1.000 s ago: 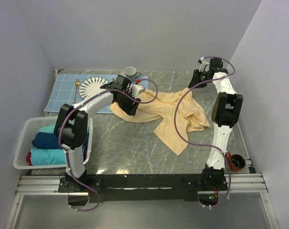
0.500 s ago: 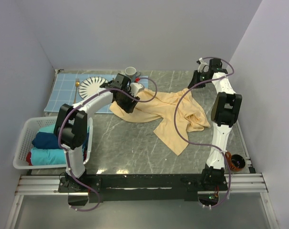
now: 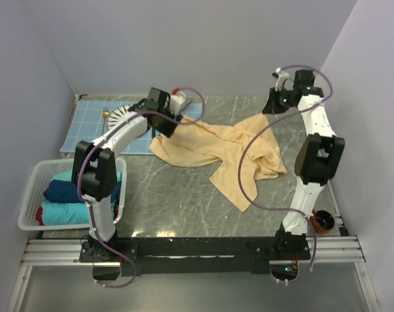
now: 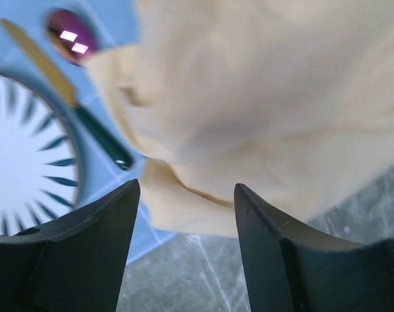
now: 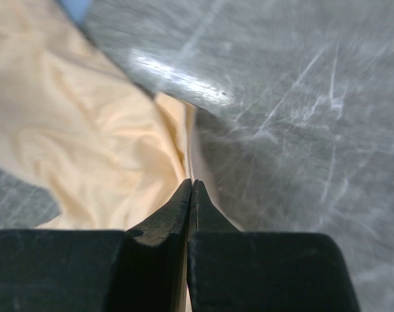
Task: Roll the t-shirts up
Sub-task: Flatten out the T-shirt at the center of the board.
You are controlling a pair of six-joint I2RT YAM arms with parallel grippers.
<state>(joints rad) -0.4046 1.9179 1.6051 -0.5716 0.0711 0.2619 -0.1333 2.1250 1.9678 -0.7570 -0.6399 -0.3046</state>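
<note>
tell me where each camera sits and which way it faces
top external: above and behind the left arm and right arm, looking down on the table and t-shirt.
left wrist: looking down past the open left gripper at t-shirt and striped plate.
right wrist: looking down past the shut right gripper pinching the t-shirt's edge.
shared: all show the t-shirt.

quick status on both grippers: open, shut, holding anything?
Left gripper: open, holding nothing, hovering at the t-shirt edge.
Right gripper: shut at the t-shirt's edge; cannot tell whether cloth is pinched.
</note>
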